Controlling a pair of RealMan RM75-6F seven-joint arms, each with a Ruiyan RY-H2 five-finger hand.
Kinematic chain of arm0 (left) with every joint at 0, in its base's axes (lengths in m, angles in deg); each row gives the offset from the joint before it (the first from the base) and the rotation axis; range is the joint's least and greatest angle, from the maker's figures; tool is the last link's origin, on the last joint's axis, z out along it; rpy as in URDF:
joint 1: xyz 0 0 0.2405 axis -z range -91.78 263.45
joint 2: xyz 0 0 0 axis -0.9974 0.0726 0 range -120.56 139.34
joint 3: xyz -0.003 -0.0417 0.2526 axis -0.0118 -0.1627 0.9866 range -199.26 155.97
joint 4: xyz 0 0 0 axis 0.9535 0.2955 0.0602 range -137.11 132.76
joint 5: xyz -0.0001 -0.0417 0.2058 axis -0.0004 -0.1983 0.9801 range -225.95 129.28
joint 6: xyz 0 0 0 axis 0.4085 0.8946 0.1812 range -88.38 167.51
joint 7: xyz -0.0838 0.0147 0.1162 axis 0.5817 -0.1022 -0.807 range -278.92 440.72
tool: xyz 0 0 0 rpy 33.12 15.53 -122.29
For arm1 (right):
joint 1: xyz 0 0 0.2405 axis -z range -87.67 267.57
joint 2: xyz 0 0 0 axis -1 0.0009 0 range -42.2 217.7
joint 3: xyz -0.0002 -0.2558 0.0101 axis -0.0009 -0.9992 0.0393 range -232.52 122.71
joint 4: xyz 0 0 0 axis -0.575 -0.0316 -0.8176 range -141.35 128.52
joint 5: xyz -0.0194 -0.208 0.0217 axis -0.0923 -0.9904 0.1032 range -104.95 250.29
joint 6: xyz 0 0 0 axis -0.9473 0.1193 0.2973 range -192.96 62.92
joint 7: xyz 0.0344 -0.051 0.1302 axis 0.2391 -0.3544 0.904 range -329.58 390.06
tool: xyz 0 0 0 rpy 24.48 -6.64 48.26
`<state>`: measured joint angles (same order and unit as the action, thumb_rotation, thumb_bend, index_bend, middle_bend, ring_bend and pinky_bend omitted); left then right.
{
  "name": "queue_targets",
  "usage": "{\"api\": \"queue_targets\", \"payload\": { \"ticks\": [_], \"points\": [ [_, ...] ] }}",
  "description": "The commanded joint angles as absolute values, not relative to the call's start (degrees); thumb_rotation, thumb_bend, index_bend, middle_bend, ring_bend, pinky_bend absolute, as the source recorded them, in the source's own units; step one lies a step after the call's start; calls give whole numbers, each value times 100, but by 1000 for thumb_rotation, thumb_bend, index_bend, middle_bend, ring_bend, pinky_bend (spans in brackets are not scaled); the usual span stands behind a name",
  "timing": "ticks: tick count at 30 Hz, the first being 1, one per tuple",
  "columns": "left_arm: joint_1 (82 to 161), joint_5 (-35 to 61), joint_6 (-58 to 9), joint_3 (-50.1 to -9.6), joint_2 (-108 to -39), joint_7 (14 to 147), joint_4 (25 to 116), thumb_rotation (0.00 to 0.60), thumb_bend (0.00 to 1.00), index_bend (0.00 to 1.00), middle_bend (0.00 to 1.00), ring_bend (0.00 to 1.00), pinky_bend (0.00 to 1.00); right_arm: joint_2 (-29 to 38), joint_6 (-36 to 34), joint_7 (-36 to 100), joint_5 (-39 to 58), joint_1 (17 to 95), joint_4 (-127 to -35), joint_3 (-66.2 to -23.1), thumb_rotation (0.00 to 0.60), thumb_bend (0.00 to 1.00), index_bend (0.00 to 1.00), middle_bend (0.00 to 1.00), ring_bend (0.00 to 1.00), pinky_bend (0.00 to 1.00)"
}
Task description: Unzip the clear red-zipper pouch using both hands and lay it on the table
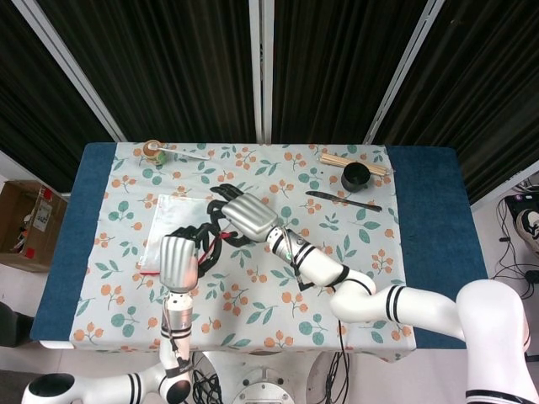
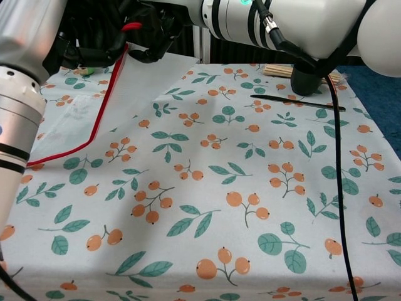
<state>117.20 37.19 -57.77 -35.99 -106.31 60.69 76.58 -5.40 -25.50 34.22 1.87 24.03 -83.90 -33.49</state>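
Note:
The clear pouch (image 1: 171,220) with the red zipper (image 2: 94,128) lies at the table's left, its near right corner lifted. My left hand (image 1: 179,261) grips that raised zipper edge, and its dark fingers (image 2: 84,55) curl over the top. My right hand (image 1: 246,215) has come in from the right and reaches its fingers (image 2: 152,39) to the same corner, right beside the red zipper pull (image 2: 131,26). The frames do not show whether those fingers pinch the pull.
A black cup (image 1: 354,177) stands at the back right beside a bundle of wooden sticks (image 1: 354,159). In front of them lies a thin black tool (image 1: 344,200). A small spool (image 1: 152,150) and a spoon (image 1: 192,156) are at the back left.

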Motion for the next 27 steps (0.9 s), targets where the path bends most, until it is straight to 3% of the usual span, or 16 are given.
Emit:
{"api": "queue_targets", "payload": {
  "ticks": [1, 9, 27],
  "points": [
    [11660, 3717, -5790, -3615, -10636, 6138, 7650, 600, 440, 731, 767, 716, 762, -575, -2479, 3450, 208, 2376, -8355, -3324, 600, 471, 772, 359, 94, 84],
    [11469, 3622, -5750, -3645, -10647, 6410, 7651, 600, 441, 732, 766, 714, 760, -469, -2346, 3438, 315, 2358, -8450, -3264, 600, 487, 903, 423, 134, 99],
    [11128, 3311, -5478, -3635, -10688, 6880, 7481, 600, 440, 734, 764, 714, 760, -74, -1974, 3643, 267, 2516, -8886, -3215, 600, 494, 923, 435, 146, 102]
  ]
}}
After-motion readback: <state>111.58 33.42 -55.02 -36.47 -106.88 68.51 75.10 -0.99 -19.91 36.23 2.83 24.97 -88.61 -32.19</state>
